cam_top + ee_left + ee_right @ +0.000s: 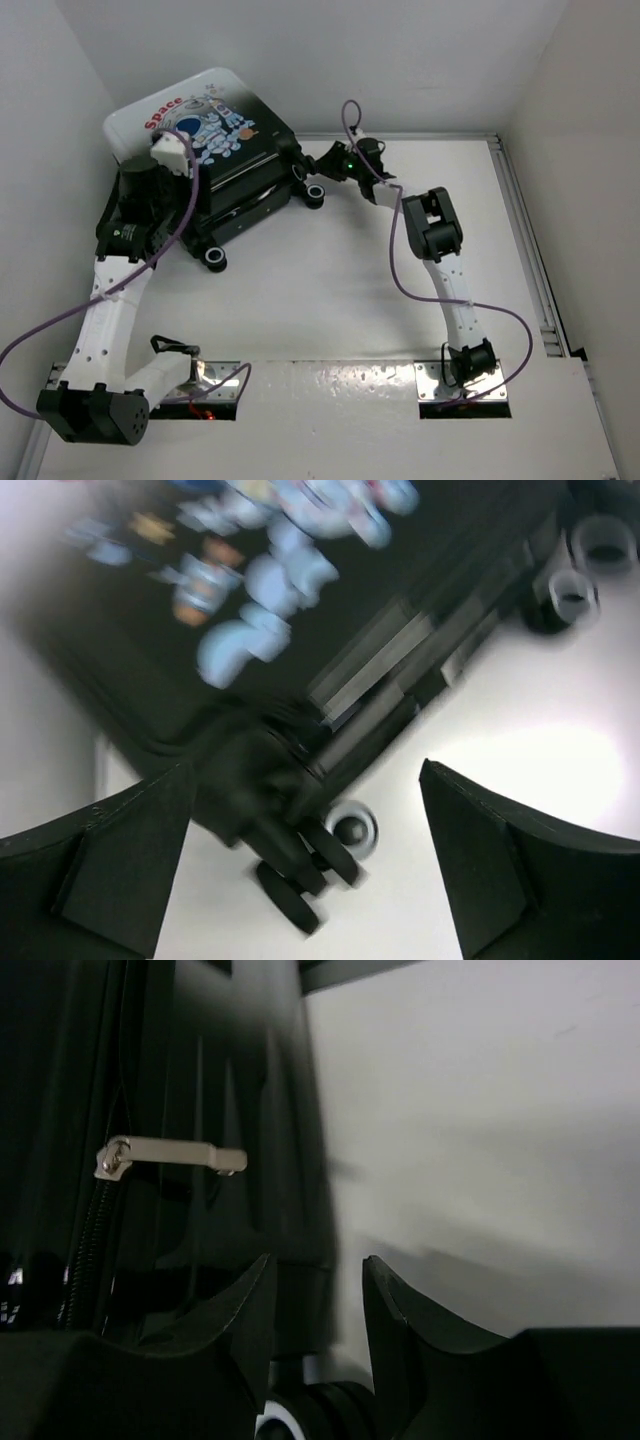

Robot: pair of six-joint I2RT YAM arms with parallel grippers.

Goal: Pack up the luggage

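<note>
White table (330, 300), luggage (230, 130) closed at its far-left corner.
Left gripper (308, 780) gapes empty above; right gripper (318, 1265) sits slightly parted by the zipper pull (175, 1155).

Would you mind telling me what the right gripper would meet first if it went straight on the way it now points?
Probably the luggage: the right gripper faces its black side edge, close ahead, while the zipper pull lies off that line. Depth is hard to judge, though.

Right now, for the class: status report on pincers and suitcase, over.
Left pincer wide open above the white-to-black hard-shell astronaut-print suitcase. Right pincer slightly open at its side, silver zipper pull ungripped. Suitcase looks shut, no obstruction seen.
</note>
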